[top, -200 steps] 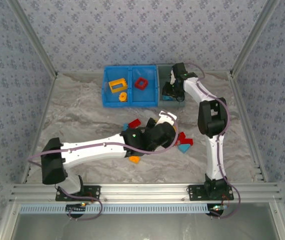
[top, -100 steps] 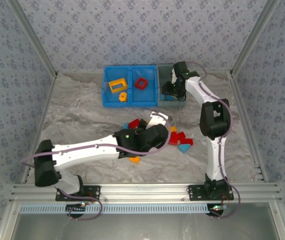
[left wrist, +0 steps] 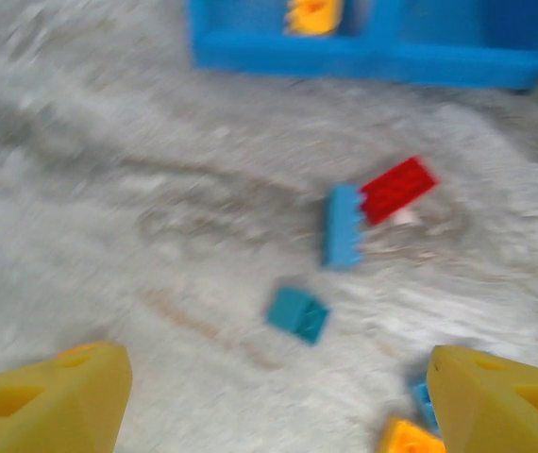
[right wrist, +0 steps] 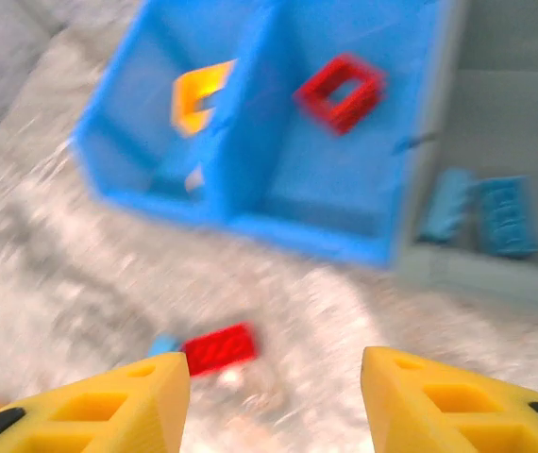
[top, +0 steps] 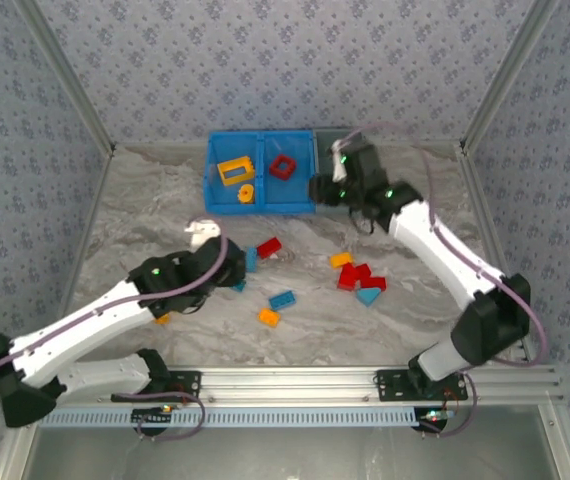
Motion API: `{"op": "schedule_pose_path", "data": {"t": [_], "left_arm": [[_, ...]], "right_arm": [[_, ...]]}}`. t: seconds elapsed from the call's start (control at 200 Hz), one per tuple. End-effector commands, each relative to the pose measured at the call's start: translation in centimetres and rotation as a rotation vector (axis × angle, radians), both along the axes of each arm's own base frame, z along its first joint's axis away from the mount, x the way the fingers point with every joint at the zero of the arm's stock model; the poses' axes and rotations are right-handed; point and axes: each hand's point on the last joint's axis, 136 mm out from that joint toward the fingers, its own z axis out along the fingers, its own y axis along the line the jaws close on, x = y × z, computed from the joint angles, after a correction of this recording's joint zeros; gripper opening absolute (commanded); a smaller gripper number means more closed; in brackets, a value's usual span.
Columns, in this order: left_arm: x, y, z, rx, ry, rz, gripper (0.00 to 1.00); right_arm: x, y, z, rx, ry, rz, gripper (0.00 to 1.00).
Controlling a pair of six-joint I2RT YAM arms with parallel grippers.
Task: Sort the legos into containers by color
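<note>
ahead of left gripper point(left wrist: 274, 406), fingers spread, nothing between: blue brick point(left wrist: 343, 225) just beside red brick point(left wrist: 397, 189), teal piece point(left wrist: 298, 313) nearer. bare table point(left wrist: 109, 236) to its left, blue bins point(left wrist: 363, 57) beyond. orange brick point(left wrist: 407, 440) cut off at frame edge by its right finger. right gripper point(right wrist: 274, 401) likewise apart, empty; ahead of it red frame point(right wrist: 340, 92) and yellow frame point(right wrist: 198, 94) in the blue bins, blue bricks point(right wrist: 507, 219), two, in grey bin point(right wrist: 514, 113). both wrist views blurred.
</note>
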Motion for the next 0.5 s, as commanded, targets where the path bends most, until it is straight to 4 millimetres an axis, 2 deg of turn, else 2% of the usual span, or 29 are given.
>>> {"op": "schedule_pose_path", "data": {"t": [0.0, 0.055, 0.13, 0.215, 0.35, 0.495], "left_arm": [[-3.2, 4.6, -4.1, -0.017, 0.192, 0.131, 0.82], [-3.9, 5.9, -5.8, -0.044, 0.250, 0.182, 0.82], [-4.3, 6.6, -8.0, -0.090, 0.323, 0.222, 0.82], [-4.0, 7.0, -10.0, -0.115, 0.388, 0.253, 0.82], [-2.8, 7.5, -12.2, -0.088, 0.470, 0.275, 0.79], [-1.5, 7.5, -13.2, -0.063, 0.483, 0.281, 0.73]], "right_arm": [[-4.8, 3.9, -3.7, -0.009, -0.004, 0.090, 0.57], [-7.7, 6.0, -5.5, -0.010, 0.016, 0.149, 0.58], [-11.1, 8.3, -7.9, 0.003, 0.054, 0.224, 0.59], [-13.9, 10.1, -10.2, -0.016, 0.089, 0.279, 0.61], [-16.5, 11.7, -11.8, -0.027, 0.118, 0.336, 0.63], [-17.4, 12.5, -12.2, -0.025, 0.127, 0.358, 0.63]]}}
